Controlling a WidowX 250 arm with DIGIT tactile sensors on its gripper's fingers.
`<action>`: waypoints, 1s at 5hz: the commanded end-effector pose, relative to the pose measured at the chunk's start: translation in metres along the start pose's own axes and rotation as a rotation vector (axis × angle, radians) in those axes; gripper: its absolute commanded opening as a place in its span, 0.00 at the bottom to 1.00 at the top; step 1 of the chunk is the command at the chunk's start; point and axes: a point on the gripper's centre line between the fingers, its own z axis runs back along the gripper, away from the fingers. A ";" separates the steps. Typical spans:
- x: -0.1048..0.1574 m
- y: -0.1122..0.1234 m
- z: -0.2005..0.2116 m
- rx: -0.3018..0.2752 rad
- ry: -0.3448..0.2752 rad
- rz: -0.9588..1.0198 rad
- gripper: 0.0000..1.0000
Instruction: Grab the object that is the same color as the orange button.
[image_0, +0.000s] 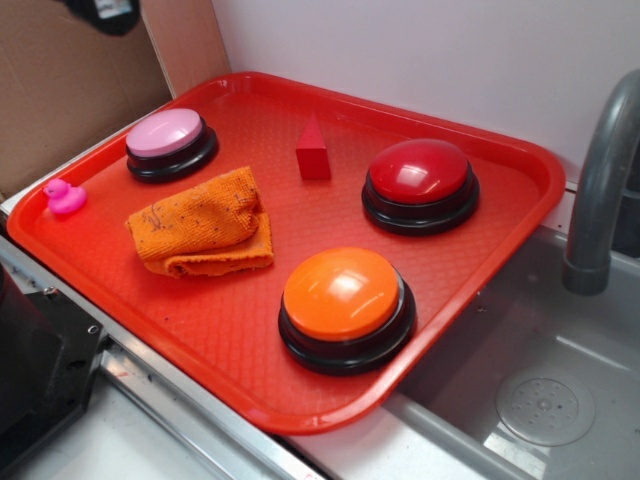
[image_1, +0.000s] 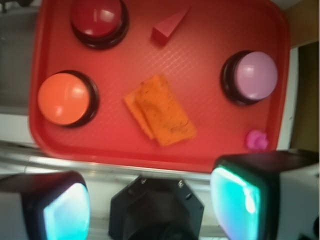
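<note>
The object, a folded orange cloth (image_0: 203, 224) with dark specks, lies rumpled on the red tray (image_0: 470, 270), left of centre. The wrist view shows the cloth (image_1: 162, 111) mid-tray. The orange button (image_0: 343, 299), a glossy dome on a black base, stands at the tray's near side; in the wrist view the orange button (image_1: 65, 98) is at the left. My gripper (image_1: 152, 200) hangs high above the tray's edge, well clear of the cloth. It is open, its pale-padded fingers (image_1: 240, 197) wide apart with nothing between them.
A red button (image_0: 419, 178), a pink button (image_0: 168, 140) and a small red pyramid block (image_0: 313, 150) share the tray. A pink toy duck (image_0: 64, 196) sits at its left rim. A grey sink (image_0: 540, 400) with a faucet (image_0: 600, 180) lies to the right, cardboard behind.
</note>
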 end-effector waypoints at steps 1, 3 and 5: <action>0.031 -0.048 -0.038 0.013 0.039 -0.289 1.00; -0.002 0.009 -0.104 0.015 0.058 -0.262 1.00; -0.007 0.045 -0.117 -0.019 0.104 -0.172 1.00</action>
